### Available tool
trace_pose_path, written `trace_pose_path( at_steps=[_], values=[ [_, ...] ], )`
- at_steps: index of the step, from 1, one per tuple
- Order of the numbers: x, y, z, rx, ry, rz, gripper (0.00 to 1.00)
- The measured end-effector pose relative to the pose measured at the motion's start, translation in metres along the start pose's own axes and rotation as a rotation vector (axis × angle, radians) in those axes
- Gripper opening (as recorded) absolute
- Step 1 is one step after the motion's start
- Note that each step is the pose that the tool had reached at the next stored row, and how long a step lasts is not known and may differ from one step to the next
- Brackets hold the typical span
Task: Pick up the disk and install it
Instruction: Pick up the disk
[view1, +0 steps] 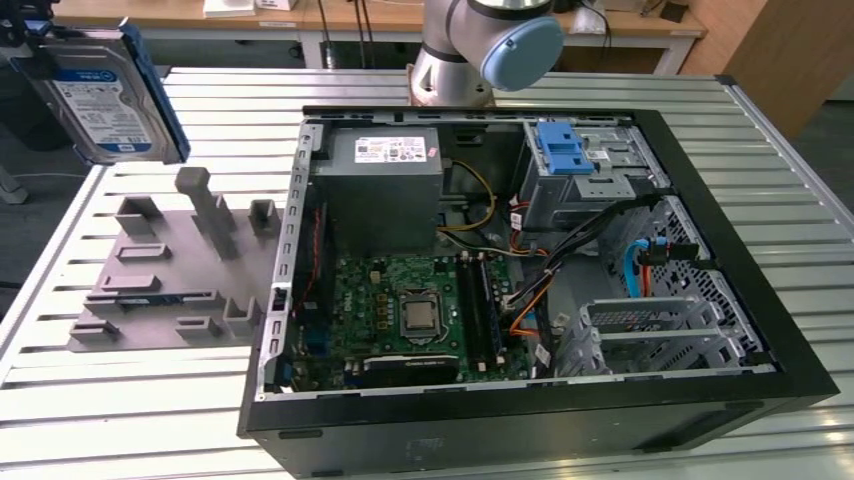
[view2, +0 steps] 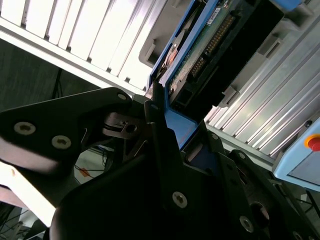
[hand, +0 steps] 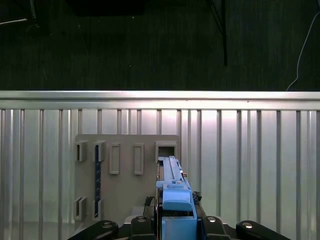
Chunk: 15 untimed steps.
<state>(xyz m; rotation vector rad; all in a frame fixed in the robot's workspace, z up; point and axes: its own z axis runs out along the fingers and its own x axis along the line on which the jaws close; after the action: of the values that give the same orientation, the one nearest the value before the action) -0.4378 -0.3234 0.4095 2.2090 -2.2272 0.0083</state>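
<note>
High at the exterior view's left, lifted well clear of the bench (view1: 134, 400): the disk (view1: 104, 100), a flat silver drive with a white-and-blue label, framed in blue plastic, label side towards the camera and tilted a little. Lower down on the slatted metal bench, a grey holder plate (view1: 160, 310) with upright posts and small pockets, lying flat. Just beside the plate, towards the exterior view's right, an open black computer case (view1: 534, 430) lying on its side. Inside it, a green motherboard (view1: 400, 310), a big grey power-supply box (view1: 387, 185) with a white sticker, and a ribbed blue latch (view1: 566, 150) on a metal cage near the far corner. Behind the case, the base of the grey-and-blue arm (view1: 481, 40).

Seen in the first wrist view: the disk (hand: 172, 175) edge-on, hanging above the grey plate (hand: 125, 190), gripped at its near end by the pincer (hand: 176, 222), closed tight on the blue frame. Beyond the bench edge, dark floor (hand: 150, 45).

Seen in the second wrist view: black fingers (view2: 156, 120) pressed against the blue frame, the disk (view2: 220, 40) reaching away from them, circuit board and connector side in sight.
</note>
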Motion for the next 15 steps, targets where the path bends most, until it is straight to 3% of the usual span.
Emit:
trace_pose_path(
  at_steps=[15],
  values=[
    [0.0001,0.0000,-0.0125,0.0000,0.0000,0.000,0.36]
  ],
)
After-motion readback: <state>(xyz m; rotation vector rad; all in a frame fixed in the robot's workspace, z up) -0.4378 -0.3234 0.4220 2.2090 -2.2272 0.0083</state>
